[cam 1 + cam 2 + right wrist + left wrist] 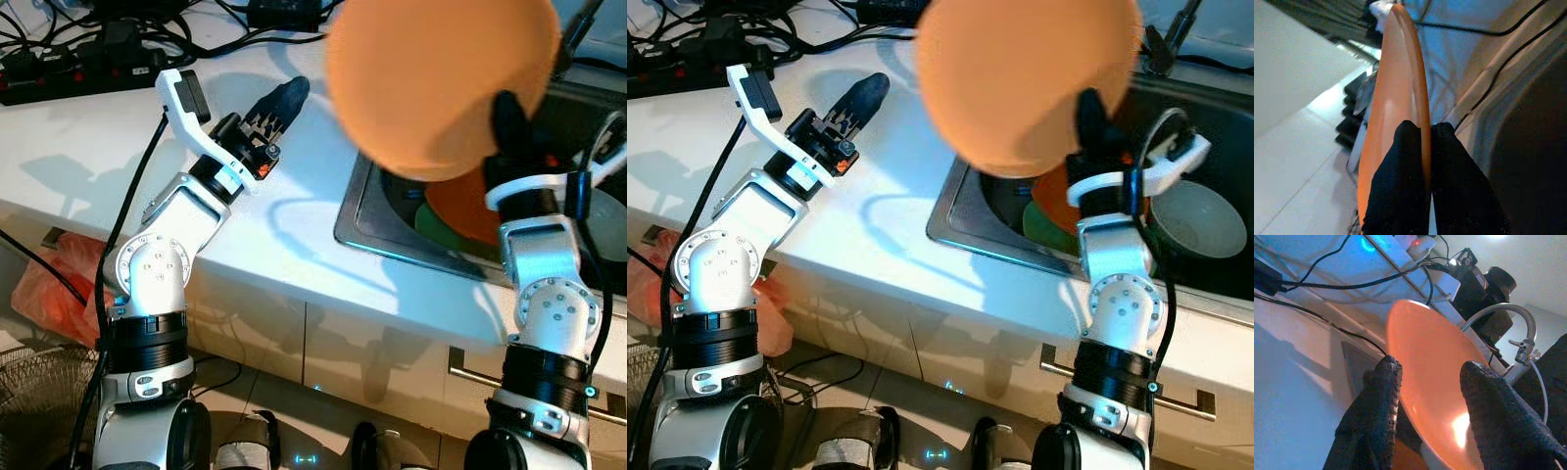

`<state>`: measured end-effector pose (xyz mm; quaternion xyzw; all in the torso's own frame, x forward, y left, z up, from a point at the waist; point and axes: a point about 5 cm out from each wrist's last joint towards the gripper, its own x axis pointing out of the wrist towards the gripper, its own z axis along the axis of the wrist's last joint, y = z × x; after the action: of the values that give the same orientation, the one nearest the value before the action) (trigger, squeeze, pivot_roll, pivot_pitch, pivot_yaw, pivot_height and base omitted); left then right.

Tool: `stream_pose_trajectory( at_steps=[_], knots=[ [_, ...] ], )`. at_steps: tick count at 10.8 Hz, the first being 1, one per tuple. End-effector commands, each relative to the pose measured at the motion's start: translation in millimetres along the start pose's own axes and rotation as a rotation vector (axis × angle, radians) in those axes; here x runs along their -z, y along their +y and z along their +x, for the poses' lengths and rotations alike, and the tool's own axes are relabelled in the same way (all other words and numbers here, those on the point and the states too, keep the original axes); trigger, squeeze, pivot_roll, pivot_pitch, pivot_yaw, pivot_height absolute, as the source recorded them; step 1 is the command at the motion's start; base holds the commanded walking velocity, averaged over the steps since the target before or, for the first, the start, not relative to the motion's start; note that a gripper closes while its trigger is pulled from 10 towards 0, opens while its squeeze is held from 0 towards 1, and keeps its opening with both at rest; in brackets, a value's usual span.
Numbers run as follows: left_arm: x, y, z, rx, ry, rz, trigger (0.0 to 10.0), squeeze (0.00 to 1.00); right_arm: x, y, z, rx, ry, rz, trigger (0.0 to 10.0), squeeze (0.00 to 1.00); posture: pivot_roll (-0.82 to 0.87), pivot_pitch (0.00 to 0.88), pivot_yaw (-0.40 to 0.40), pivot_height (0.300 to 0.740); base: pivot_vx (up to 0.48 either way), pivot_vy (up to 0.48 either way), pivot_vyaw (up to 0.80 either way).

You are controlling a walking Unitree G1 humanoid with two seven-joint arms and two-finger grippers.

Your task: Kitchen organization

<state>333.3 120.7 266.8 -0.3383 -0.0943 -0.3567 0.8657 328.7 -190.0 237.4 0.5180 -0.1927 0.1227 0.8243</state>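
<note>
**Right gripper holds orange plate over sink, left gripper idle above counter**

Left eye view: right gripper [506,116] clamped on rim of orange plate [441,83], plate lifted up close to camera, above the far-left part of the sink [364,217]. More dishes in the basin under it: another orange dish [460,208] and a green one [431,223]. Left gripper [279,103] hovers over the white countertop [88,147], left of the sink, pointing toward the plate but well apart from it. Power strip [59,73] and cables along the back of the counter.

Right eye view: same scene; a white bowl [1197,220] sits in the basin right of the orange dish. Cabinet handle [1122,387] below the counter edge.

Left wrist view: left fingers [1383,396] apart, nothing between them; plate seen beyond the gap, tilted, faucet [1513,328] behind it.

Right wrist view: right fingers [1400,171] pinch the plate's edge from both sides, plate seen edge-on, long axis running away from the wrist.

Key relation: plate is already in the right gripper, so the right arm is the one to place it; the countertop lies to its left, the basin directly below. Destination can't be told from the pictures.
</note>
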Motion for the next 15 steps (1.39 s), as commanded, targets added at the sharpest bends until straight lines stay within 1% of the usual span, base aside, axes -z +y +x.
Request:
stream_pose_trajectory(
  at_steps=[1,2,3,4,5,7,8,9,10,11,12,13,15],
  knots=[
    [-1,-2.4,-1.8,0.003,0.001,0.022,10.0,0.00,-15,2.3,4.5,0.010,-0.082,-0.003,0.0,0.00,0.14,0.180,0.030,0.740,0.000,0.000,0.00],
    [0,-2.3,-2.1,0.002,0.002,0.025,10.0,0.00,-21,-2.4,5.0,0.043,-0.122,0.010,0.0,0.00,0.14,0.181,0.030,0.740,0.000,0.000,0.00],
    [1,-2.3,-2.4,-0.001,0.008,0.036,10.0,0.00,-26,-7.8,4.6,0.087,-0.138,-0.045,0.0,0.00,0.14,0.181,0.030,0.740,0.000,0.000,0.00],
    [2,-1.9,-3.0,-0.008,0.014,0.056,10.0,0.00,-33,-17.0,3.1,0.160,-0.182,-0.084,0.0,0.00,0.14,0.180,0.029,0.740,0.000,0.000,0.00],
    [5,-0.9,-4.5,-0.019,0.029,0.084,10.0,0.00,-42,-25.1,1.3,0.226,-0.214,-0.172,0.0,0.00,0.14,0.182,0.028,0.740,0.000,0.000,0.00],
    [6,2.3,-6.8,-0.041,0.037,0.105,10.0,0.00,-54,-33.4,-2.1,0.300,-0.249,-0.323,0.0,0.00,0.14,0.184,0.025,0.740,0.000,0.000,0.00],
    [6,3.6,-8.0,-0.048,0.036,0.108,10.0,0.00,-61,-38.1,-5.1,0.341,-0.276,-0.369,0.0,0.00,0.14,0.184,0.025,0.740,0.000,0.000,0.00],
    [7,4.6,-9.0,-0.055,0.039,0.114,10.0,0.00,-64,-43.0,-7.2,0.371,-0.283,-0.396,0.0,0.00,0.14,0.184,0.024,0.740,0.000,0.000,0.00],
    [8,5.0,-9.6,-0.060,0.046,0.127,10.0,0.00,-57,-50.3,-8.8,0.402,-0.204,-0.495,0.0,0.00,0.14,0.185,0.023,0.740,0.000,0.000,0.00],
    [8,5.4,-10.0,-0.065,0.047,0.141,10.0,0.00,-49,-58.6,-12.2,0.442,-0.127,-0.637,0.0,0.00,0.14,0.185,0.022,0.740,0.000,0.000,0.00],
    [10,6.7,-11.0,-0.077,0.055,0.156,10.0,0.00,-38,-65.7,-17.6,0.447,-0.065,-0.700,10.0,0.00,0.14,0.186,0.023,0.740,0.000,0.000,0.00],
    [11,7.3,-11.6,-0.080,0.060,0.164,10.0,0.00,-35,-69.3,-20.0,0.467,-0.049,-0.703,10.0,0.00,0.14,0.187,0.023,0.740,0.000,0.000,0.00],
    [12,8.1,-12.1,-0.092,0.061,0.172,10.0,0.00,-30,-77.1,-22.0,0.496,-0.003,-0.749,10.0,0.00,0.14,0.187,0.022,0.740,0.000,0.000,0.00]
  ],
)
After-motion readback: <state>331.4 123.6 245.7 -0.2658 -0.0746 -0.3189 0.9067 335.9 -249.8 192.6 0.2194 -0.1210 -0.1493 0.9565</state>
